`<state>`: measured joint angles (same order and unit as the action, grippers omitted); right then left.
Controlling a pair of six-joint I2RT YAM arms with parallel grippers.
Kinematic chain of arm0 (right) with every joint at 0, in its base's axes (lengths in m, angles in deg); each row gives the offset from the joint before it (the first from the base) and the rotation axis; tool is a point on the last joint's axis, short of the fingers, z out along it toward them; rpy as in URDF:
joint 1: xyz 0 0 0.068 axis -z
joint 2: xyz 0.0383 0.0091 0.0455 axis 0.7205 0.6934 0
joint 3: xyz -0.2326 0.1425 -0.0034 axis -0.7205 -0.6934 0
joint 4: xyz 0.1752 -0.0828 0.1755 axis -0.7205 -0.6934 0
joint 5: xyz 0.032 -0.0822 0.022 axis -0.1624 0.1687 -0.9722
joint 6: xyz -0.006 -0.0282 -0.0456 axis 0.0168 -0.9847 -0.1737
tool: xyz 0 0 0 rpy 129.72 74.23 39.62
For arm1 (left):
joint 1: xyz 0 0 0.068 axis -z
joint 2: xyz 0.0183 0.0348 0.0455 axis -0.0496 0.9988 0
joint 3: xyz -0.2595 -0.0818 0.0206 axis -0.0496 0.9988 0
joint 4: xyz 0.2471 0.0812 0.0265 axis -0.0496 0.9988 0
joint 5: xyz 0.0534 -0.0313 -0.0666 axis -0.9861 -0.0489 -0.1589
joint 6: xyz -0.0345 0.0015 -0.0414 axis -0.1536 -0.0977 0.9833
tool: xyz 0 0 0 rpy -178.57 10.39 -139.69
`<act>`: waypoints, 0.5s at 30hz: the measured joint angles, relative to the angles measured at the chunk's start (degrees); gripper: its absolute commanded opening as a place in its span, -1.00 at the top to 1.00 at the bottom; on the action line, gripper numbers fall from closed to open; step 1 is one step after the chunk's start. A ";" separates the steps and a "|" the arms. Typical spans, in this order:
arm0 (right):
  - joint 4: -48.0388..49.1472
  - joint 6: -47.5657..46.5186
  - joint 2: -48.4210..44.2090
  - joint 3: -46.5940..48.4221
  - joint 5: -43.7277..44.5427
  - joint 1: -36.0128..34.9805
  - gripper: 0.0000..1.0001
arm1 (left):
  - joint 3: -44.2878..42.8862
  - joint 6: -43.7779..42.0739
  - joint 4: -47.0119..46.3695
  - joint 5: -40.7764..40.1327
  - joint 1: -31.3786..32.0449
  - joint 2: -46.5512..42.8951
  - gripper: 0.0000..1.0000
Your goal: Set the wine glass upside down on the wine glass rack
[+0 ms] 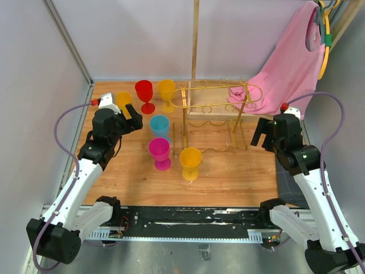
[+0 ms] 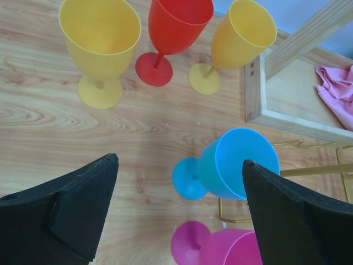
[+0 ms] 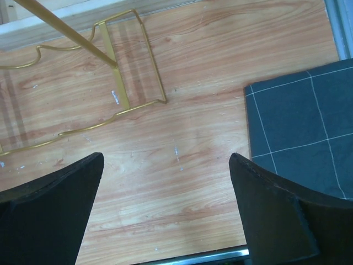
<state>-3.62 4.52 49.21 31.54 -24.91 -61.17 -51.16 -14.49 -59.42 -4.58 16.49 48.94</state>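
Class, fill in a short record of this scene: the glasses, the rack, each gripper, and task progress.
glasses: six, all upright on the table: red glass, blue glass, magenta glass, three yellow glasses
rack: gold wire wine glass rack, nothing hanging on it
left gripper: jaws open, empty
right gripper: jaws open, empty
progress: no glass inverted or on the rack yet

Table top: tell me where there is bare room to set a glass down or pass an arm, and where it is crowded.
Bare wood: the near strip between the orange goblet and the right arm, in front of the wine glass rack; also near-left of the magenta goblet. Crowded: the far-left cluster of goblets beside the rack.
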 measured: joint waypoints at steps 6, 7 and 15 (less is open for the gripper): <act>1.25 -0.52 -0.79 0.00 -2.25 -0.09 -0.97 | -0.11 -0.04 0.55 0.00 0.00 0.02 -0.99; 1.49 -0.63 -0.98 0.00 -2.73 -0.09 -0.97 | -0.28 -0.04 0.81 0.00 0.00 0.09 -0.99; 2.23 -2.40 -0.90 0.07 -6.84 -0.11 -0.97 | -2.47 0.63 1.90 0.48 0.00 2.08 -0.99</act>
<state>-1.39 2.12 48.32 31.61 -31.75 -61.28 -53.62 -13.86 -57.52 -4.09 16.49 51.02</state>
